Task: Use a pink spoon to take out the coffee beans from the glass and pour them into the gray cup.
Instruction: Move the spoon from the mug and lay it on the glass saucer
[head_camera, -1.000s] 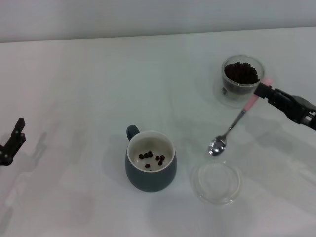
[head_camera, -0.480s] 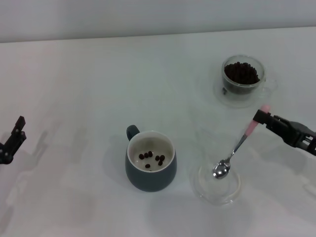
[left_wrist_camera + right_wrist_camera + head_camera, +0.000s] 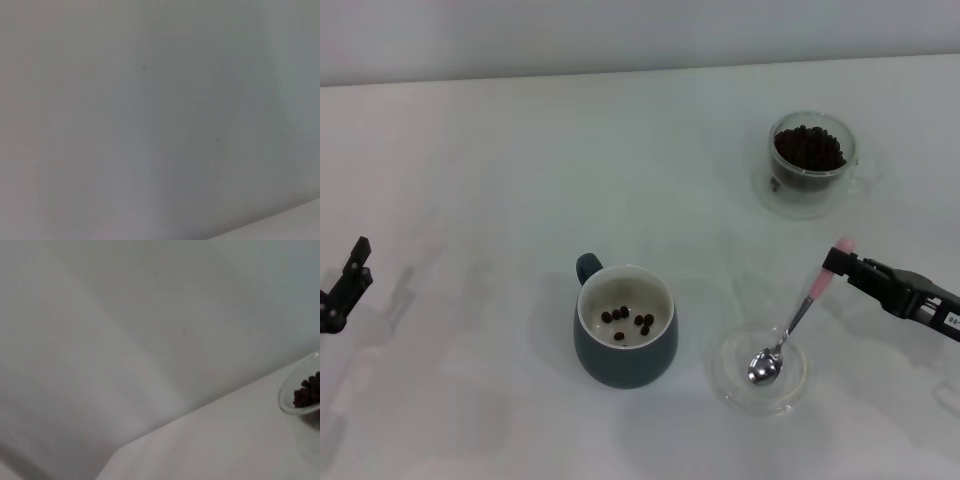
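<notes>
My right gripper (image 3: 836,263) is shut on the pink handle of the pink spoon (image 3: 792,322), at the right of the head view. The spoon slants down to the left, and its empty silver bowl rests inside a shallow clear saucer (image 3: 735,385). The glass (image 3: 809,164), full of dark coffee beans (image 3: 808,148), stands at the back right; its rim also shows in the right wrist view (image 3: 300,395). The gray cup (image 3: 625,325) sits at centre front with several coffee beans (image 3: 628,320) on its white bottom. My left gripper (image 3: 345,285) hangs parked at the far left edge.
The white table (image 3: 480,180) carries the cup, the glass and the saucer. The saucer sits just right of the gray cup, in front of the glass. The left wrist view shows only a blank pale surface.
My right gripper has moved toward the front of the table with the spoon, from beside the glass. The spoon's bowl has gone from above the table down into the saucer. The left arm stayed still.
</notes>
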